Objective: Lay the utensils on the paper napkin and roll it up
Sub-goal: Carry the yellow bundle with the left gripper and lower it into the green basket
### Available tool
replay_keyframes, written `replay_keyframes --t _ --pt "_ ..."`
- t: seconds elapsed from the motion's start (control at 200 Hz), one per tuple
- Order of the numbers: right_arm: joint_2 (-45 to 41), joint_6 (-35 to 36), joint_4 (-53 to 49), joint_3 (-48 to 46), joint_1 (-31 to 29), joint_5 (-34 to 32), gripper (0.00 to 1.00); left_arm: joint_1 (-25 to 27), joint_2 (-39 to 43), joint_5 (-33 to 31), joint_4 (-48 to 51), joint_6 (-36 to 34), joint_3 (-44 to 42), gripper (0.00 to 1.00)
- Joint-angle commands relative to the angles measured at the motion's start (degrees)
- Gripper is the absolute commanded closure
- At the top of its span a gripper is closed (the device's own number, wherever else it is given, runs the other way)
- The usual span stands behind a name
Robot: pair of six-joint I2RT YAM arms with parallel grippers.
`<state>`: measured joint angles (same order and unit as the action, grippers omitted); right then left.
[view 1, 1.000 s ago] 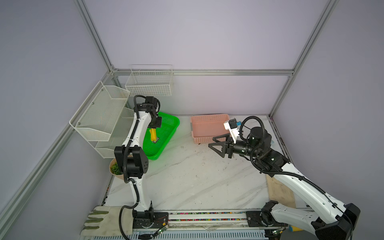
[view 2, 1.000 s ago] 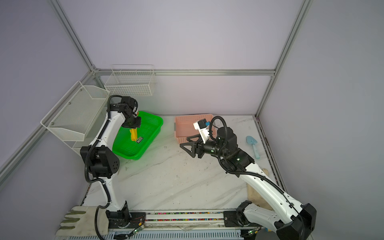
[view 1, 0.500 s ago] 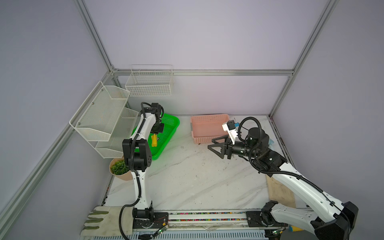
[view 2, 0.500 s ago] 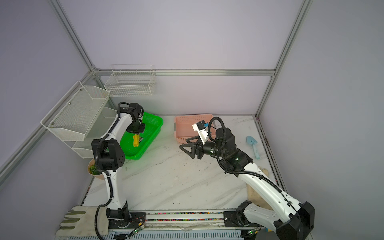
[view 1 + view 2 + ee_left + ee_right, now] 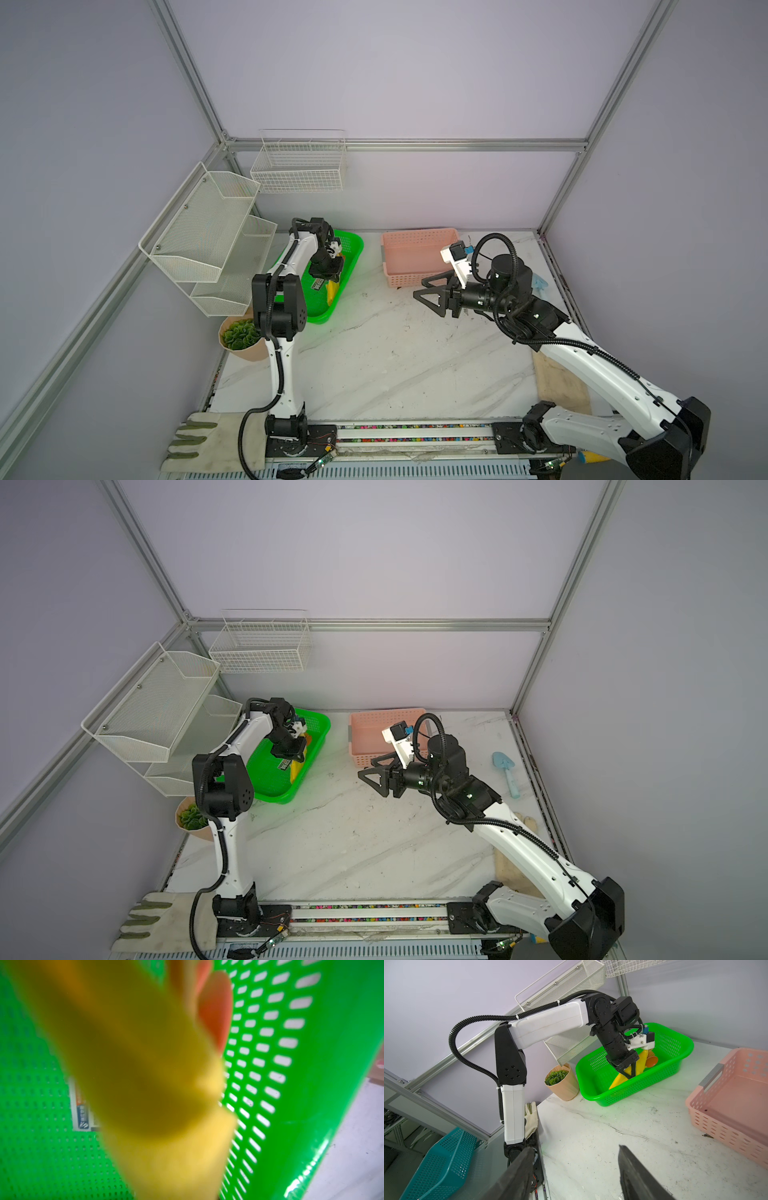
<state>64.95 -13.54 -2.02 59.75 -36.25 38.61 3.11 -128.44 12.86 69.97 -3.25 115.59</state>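
Note:
The yellow paper napkin (image 5: 618, 1080) hangs crumpled inside the green basket (image 5: 612, 1101), and my left gripper (image 5: 630, 1075) is shut on it. In both top views the left gripper (image 5: 328, 276) (image 5: 291, 756) sits low in the basket over the napkin (image 5: 331, 291) (image 5: 296, 771). The left wrist view is filled by the blurred napkin (image 5: 145, 1064), which hides the jaws. An orange utensil (image 5: 216, 1012) (image 5: 652, 1061) lies behind it against the basket wall; I cannot tell which one. My right gripper (image 5: 419, 289) (image 5: 575, 1147) is open and empty above the marble table, pointing at the green basket.
A pink basket (image 5: 415, 249) stands at the back centre, close to the right gripper. A potted plant (image 5: 241, 336) and wire shelves (image 5: 208, 232) are at the left. A light-blue trowel (image 5: 505, 771) and a beige cloth (image 5: 561, 382) lie at the right. A glove (image 5: 199, 436) lies at the front left.
The left arm has swung and its gripper has moved right and nearer in the green basket, taking the napkin along. The right gripper has stayed almost still.

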Motion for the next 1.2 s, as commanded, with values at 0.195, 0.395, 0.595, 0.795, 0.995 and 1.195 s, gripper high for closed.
replay_keyframes --t 0.195,0.395,0.595,0.795,0.995,1.195 --pt "0.35 1.41 1.32 -0.17 0.56 0.72 0.34 3.66 -2.94 12.64 -1.07 -2.82 -1.41 1.00" --pt "0.88 1.30 1.45 0.26 0.57 0.97 0.35 2.31 -3.30 14.35 -3.08 -3.26 -3.17 1.00" --pt "2.24 0.49 2.54 1.34 0.57 2.43 0.35 1.98 -5.57 15.96 -3.68 -4.14 -4.21 1.00" --pt "2.07 -0.76 3.76 1.52 0.57 3.35 0.37 1.98 -5.90 15.46 -4.50 -4.18 -4.77 1.00" --pt "1.77 -2.31 5.17 1.43 0.57 4.15 0.37 1.99 -6.90 13.24 -4.67 -3.47 -3.68 0.87" --pt "1.70 -3.32 5.96 2.13 0.57 5.28 0.39 1.98 -7.08 9.25 -4.93 -2.31 -2.97 0.69"
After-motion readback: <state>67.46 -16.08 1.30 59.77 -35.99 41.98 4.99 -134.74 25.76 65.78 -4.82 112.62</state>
